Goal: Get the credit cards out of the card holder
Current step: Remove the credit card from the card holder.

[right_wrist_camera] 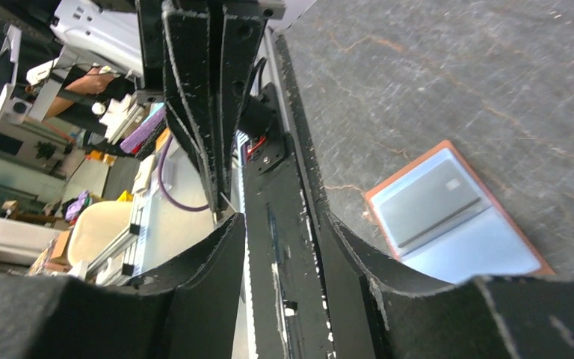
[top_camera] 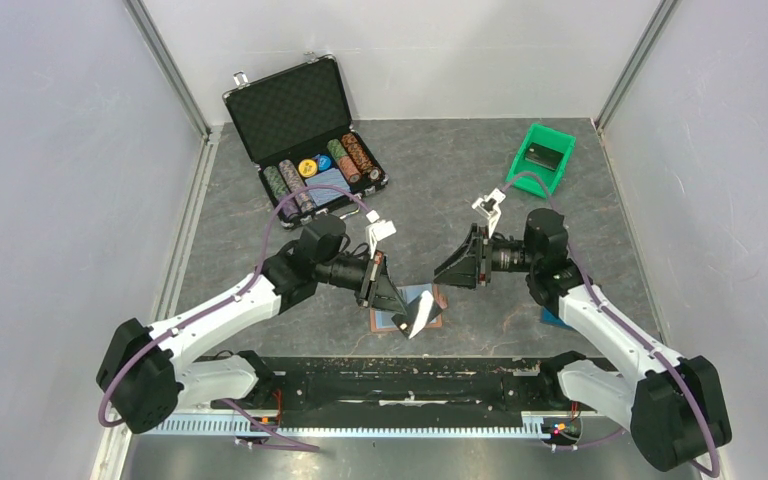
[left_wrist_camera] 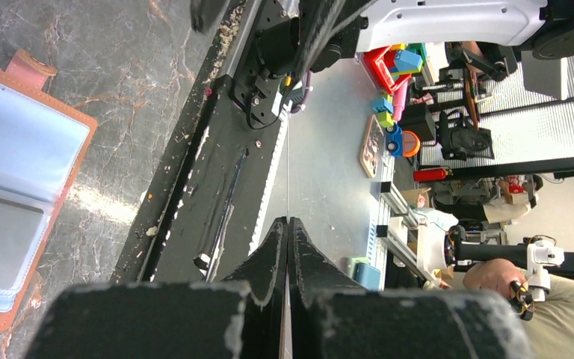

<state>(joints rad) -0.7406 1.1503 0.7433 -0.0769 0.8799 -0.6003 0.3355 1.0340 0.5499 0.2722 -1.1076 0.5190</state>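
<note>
Credit cards: at least three show. The held card lies roughly flat in the left pincer, high above the card holder. The pocketed card, grey, lies flat in one of the holder's sleeves.
Card holder: lies spread open on the desk, light blue lining up and brown rim around it, near the middle of the near edge.
Left pincer: fingers pressed together, pinching the held card by one end. It hangs over the holder's left half.
Right pincer: jaws parted, nothing between them and touching nothing. It is raised above the desk, just right of the holder and pointing toward the left pincer.
Poker chip case: black, lid up, toward the far left corner.
Green bin: near the far right corner, with a black card inside.
Hard to see: from the left wrist the held card is only a thin line on edge, and the holder is cut off at the picture's left side. From above, the left pincer and the held card cover much of the holder. Whether other sleeves hold cards I cannot tell.
</note>
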